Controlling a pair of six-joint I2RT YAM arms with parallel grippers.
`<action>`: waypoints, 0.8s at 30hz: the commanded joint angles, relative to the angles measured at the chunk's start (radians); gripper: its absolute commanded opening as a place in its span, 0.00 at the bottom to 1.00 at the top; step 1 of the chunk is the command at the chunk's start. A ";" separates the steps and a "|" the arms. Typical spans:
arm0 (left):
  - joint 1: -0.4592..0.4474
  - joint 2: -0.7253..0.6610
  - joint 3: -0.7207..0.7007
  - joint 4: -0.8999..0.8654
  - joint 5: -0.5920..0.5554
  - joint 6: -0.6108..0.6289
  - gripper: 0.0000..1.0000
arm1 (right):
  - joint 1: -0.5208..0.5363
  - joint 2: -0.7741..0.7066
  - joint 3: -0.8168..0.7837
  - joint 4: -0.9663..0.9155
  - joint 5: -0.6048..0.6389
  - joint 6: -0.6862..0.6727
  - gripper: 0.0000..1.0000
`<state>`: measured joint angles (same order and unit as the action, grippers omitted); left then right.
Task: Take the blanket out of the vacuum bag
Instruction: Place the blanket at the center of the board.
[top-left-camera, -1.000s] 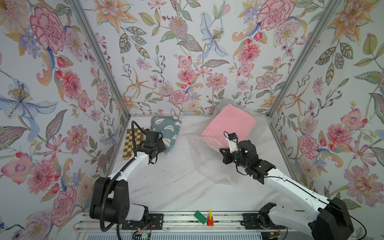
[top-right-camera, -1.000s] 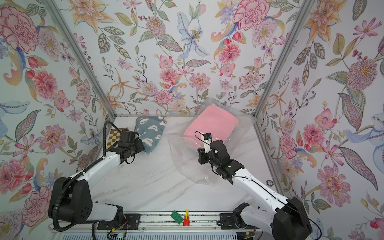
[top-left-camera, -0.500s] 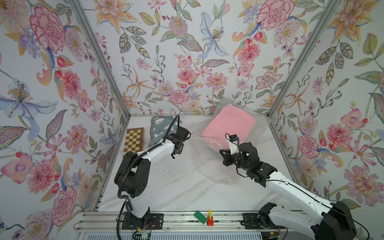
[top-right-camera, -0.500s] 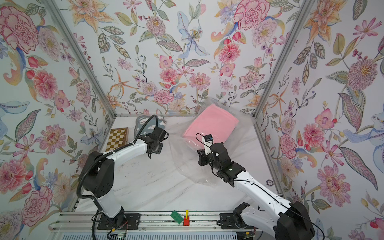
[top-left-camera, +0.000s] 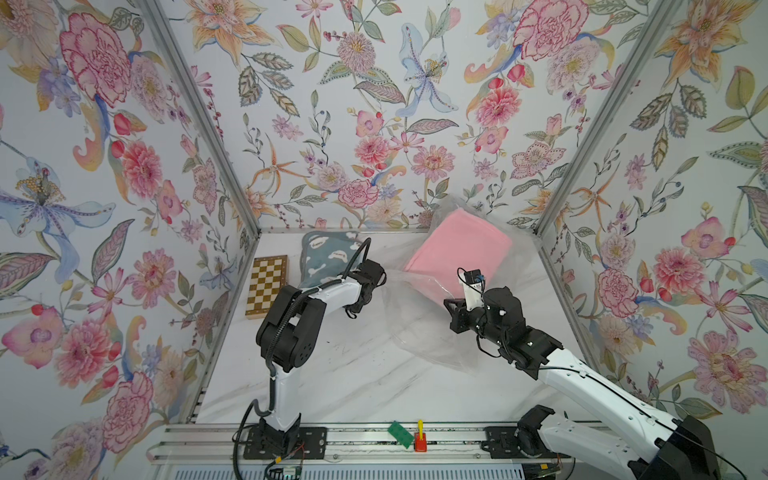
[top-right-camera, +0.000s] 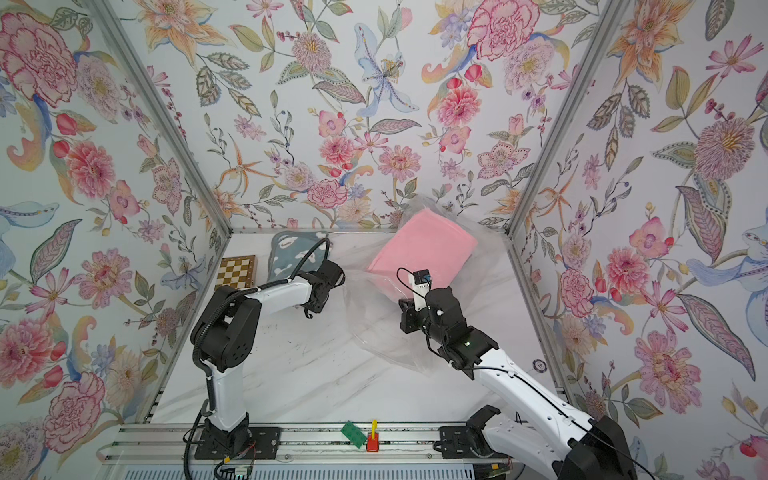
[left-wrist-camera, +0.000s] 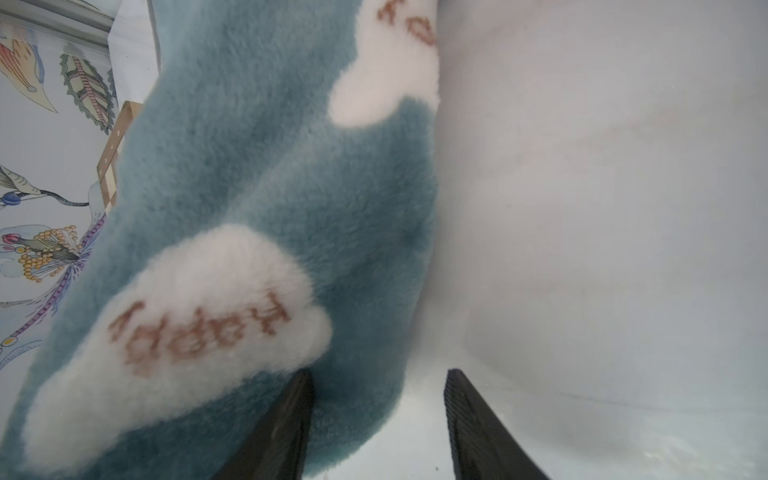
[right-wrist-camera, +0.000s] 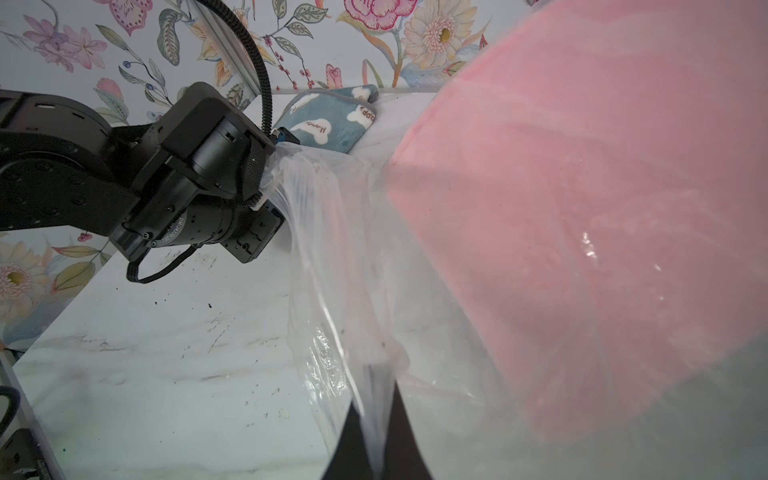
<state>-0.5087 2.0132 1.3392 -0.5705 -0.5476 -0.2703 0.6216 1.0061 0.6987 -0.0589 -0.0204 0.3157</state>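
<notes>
The pink blanket (top-left-camera: 457, 245) lies inside the vacuum bag (top-left-camera: 415, 332) at the far right of the worktop (top-left-camera: 353, 382), the right hand (right-wrist-camera: 374, 401) pinches the bag's clear film, and the left hand (left-wrist-camera: 379, 372), its fingers spread, hovers at the edge of a blue blanket (left-wrist-camera: 249, 166).

The left arm (top-left-camera: 330, 292) is folded at the elbow, left end effector (left-wrist-camera: 379, 376) parted (a clear gap); the right arm (top-left-camera: 582, 376) stretches inward, right end effector (right-wrist-camera: 375, 399) clamped.
</notes>
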 joint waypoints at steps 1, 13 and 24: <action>0.022 0.031 0.021 0.007 -0.038 0.022 0.50 | 0.006 -0.021 -0.004 -0.018 0.019 0.010 0.00; 0.098 0.029 -0.060 0.124 0.138 0.030 0.33 | 0.006 -0.007 0.030 -0.048 0.025 -0.008 0.00; 0.139 -0.102 -0.097 0.187 0.235 0.002 0.00 | 0.005 -0.009 0.025 -0.057 0.031 -0.003 0.00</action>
<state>-0.3904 1.9865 1.2530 -0.3897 -0.3775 -0.2508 0.6216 1.0023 0.6994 -0.0933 -0.0097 0.3145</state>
